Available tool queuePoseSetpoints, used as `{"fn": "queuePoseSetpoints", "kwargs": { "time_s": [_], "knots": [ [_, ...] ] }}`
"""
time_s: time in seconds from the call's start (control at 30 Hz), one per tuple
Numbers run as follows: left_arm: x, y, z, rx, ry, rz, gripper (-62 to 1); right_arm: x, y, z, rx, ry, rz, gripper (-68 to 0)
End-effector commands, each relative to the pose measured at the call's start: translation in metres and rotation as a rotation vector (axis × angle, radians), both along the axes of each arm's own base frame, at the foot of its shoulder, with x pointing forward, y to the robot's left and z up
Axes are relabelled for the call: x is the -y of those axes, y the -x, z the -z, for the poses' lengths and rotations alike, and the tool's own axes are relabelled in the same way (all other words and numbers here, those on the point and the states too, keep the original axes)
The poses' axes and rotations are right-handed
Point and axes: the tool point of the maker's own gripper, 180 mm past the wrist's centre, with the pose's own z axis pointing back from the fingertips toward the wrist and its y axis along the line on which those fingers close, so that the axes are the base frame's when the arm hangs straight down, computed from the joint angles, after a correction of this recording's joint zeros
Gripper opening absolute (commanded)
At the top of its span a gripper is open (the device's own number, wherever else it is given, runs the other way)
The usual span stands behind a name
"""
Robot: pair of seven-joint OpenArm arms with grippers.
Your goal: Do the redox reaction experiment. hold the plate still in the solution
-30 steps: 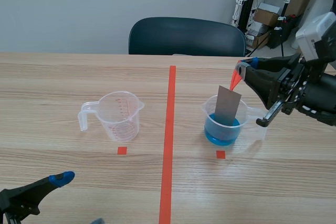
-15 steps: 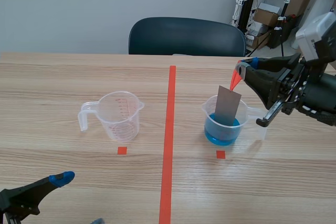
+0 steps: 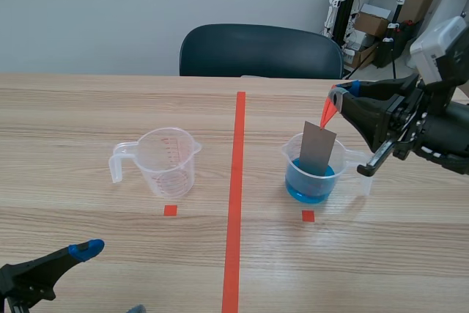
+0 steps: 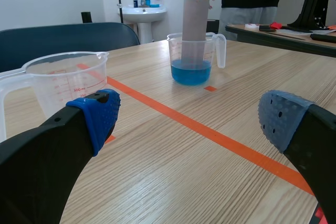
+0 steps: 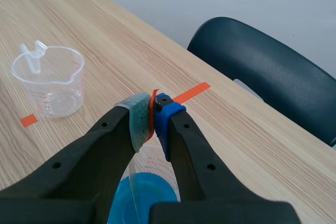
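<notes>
One grip decides this step: the right pincer point(image 3: 335, 97) is clenched on the orange-red tab point(image 3: 327, 113) fixed to the top edge of the grey plate point(image 3: 317, 149). From the right wrist view the tab shows as a thin strip pinched between the two pads. The plate hangs below that pincer and slightly toward the robot's left of it. Its long axis is close to upright, with the top leaning a little toward the fingers. Its lower end sits in the blue solution point(image 3: 308, 185) inside the clear beaker point(image 3: 293, 157), on the right half of the worktop point(image 3: 88, 115), beyond the red centre line. Whether the bottom edge touches the beaker floor I cannot tell.

The left pincer point(image 4: 191, 116) is released, jaws wide apart, low at the near left corner and well apart from the beaker. An empty measuring cup point(image 3: 167, 159) stands between it and the centre line. The right arm is plainly the nearer one, and the only one involved.

As I judge it, the job now is simply steadiness. With the grip so high on a thin tab, any sideways drift of the wrist would swing the submerged end against the beaker wall or lift it out of the liquid.
</notes>
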Motion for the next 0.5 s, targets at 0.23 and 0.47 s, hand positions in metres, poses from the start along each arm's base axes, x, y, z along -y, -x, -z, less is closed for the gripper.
{"fn": "queuePoseSetpoints", "kwargs": {
  "time_s": [0.23, 0.47],
  "knots": [
    [-0.0007, 0.0006, -0.0117, 0.047, 0.038, 0.002, -5.2, -0.0008, -0.0026, -0.0104, 0.031, -0.017, -0.003, -67.1],
    [-0.0007, 0.0006, -0.0117, 0.047, 0.038, 0.002, -5.2, -0.0012, -0.0021, -0.0135, 0.043, -0.029, -0.007, -67.1]
  ]
}}
